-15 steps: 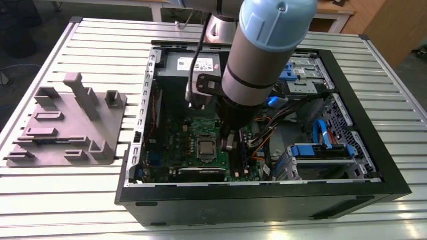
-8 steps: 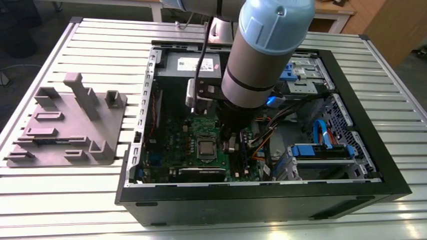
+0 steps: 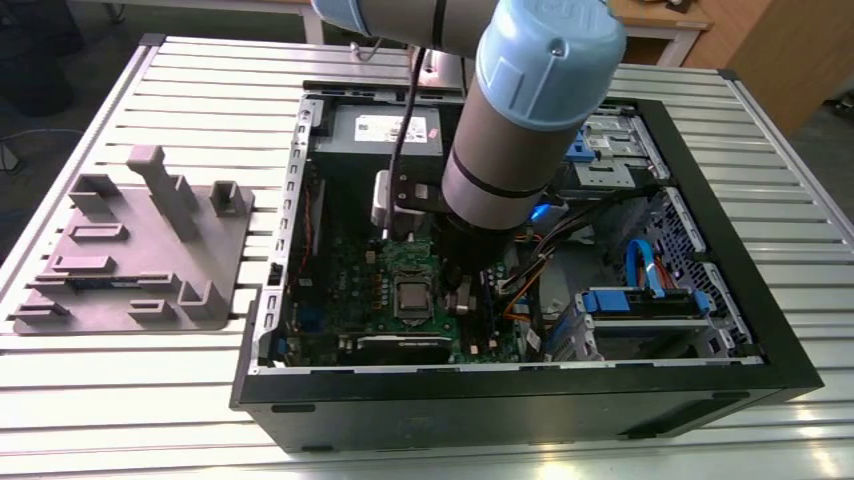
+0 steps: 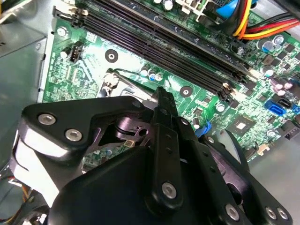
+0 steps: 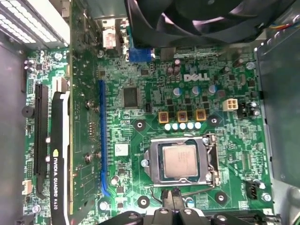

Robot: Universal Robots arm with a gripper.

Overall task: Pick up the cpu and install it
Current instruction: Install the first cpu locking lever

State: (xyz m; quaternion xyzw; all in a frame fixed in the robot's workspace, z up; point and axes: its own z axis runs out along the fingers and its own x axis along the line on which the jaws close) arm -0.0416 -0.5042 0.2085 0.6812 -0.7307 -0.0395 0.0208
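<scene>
1. The cpu (image 5: 179,161) in the first wrist view: small flat square, silvery-grey metal top w/ faint print, lying flat in its socket on the green motherboard (image 5: 154,70). A metal frame surrounds it on all sides, w/ a lever along one side. In the exterior view the cpu (image 3: 408,296) sits mid-board, inside the open black pc case (image 3: 747,330).
2. The hand (image 5: 176,199) hangs just beside the socket edge, black fingers close together, tips near the frame. Nothing seen between them; whether it's fully closed – can't tell. Second wrist view shows the hand's black linkage (image 4: 164,140) over the board.
3. Edges/room: a row of capacitors (image 5: 183,125) lies just beyond the socket on one side, a long blue slot (image 5: 102,140) and a graphics card (image 5: 58,154) well off to another side. A black fan (image 5: 201,18) overhangs the board's far end.
4. Second wrist view: long black memory slots (image 4: 178,42) run close to the hand, coloured cables (image 4: 262,23) past them.
5. Exterior view: the arm (image 3: 521,130) comes down into the case between its walls, drive bays w/ blue tabs (image 3: 641,300) on the exterior view's right. A grey fixture plate (image 3: 134,260) lies on the slatted table (image 3: 200,90), outside the case, on the exterior view's left.
</scene>
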